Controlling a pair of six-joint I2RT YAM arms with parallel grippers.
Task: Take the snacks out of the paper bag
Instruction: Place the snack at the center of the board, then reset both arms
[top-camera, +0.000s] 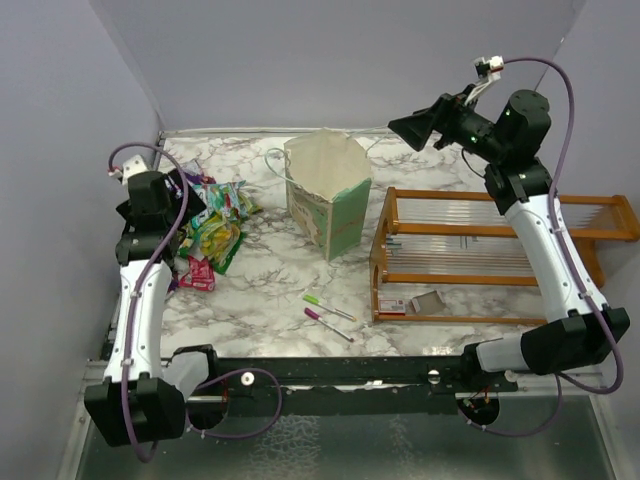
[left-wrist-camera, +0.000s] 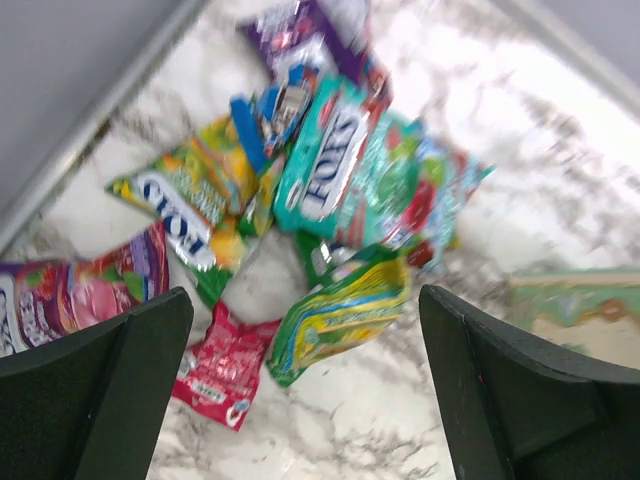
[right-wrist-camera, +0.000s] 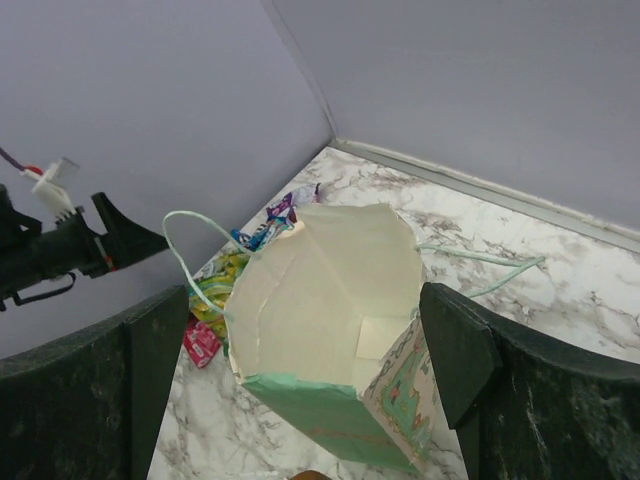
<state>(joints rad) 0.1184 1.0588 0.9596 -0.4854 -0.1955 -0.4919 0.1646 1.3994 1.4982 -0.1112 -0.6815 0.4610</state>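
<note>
- My left claw (left-wrist-camera: 305, 300) is spread wide and pinches nothing. The snacks (left-wrist-camera: 340, 170) lie heaped on the table (left-wrist-camera: 330, 430) right under it and just ahead.
- My right claw (right-wrist-camera: 305, 295) is spread too and empty. It hangs up to the right of the paper bag (right-wrist-camera: 330, 430), whose open mouth sits ahead and lower.
- I judge the emptying about done. The next move is to check the bag's floor before pulling back.
- Only the right wrist view looks down inside the bag: bare cream, with no packet I can see. The top view gives just its inner wall.
</note>
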